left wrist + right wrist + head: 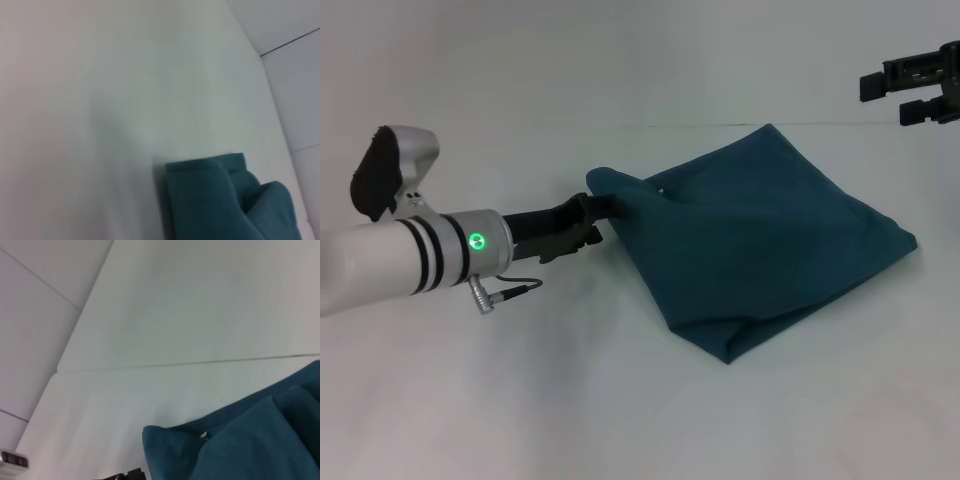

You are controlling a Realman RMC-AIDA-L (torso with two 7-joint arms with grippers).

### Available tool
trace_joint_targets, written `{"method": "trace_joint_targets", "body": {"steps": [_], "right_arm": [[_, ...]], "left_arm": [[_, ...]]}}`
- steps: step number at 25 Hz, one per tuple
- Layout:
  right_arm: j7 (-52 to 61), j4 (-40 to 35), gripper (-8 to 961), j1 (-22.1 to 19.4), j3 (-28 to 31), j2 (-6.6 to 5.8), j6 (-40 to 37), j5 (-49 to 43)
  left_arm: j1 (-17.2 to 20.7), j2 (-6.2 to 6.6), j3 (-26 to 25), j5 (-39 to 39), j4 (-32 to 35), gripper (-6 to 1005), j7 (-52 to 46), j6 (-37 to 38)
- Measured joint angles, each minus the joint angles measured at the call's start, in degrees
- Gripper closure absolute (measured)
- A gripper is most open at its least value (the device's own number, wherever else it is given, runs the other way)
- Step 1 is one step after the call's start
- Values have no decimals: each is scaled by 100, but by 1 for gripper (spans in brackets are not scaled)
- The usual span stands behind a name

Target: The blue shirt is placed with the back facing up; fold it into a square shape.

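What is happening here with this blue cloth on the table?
The robot is folding a blue shirt on a white table. The left hand is part open at the shirt's left edge, not yet gripping it, where the fabric bunches up around its fingers. The shirt already lies folded over into a rough diamond shape with several layers, not yet a neat square. The right hand is raised above the table's far right side, apart from the shirt and holding nothing.

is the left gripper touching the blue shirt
Touching. The head view shows the left gripper part open at the raised corner of the blue shirt, with fabric bunched over its tips.
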Motion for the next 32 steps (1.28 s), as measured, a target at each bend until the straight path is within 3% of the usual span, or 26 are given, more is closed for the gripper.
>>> {"method": "trace_joint_targets", "body": {"steps": [29,32], "right_arm": [[-74,106,7,-62,75,0,54,-1],[-74,106,7,-78,76,0,54,-1]], "left_arm": [[-793,-76,36,25,-802,373,197,-1351],[-773,-71,95,15,-784,431,272,-1304]]}}
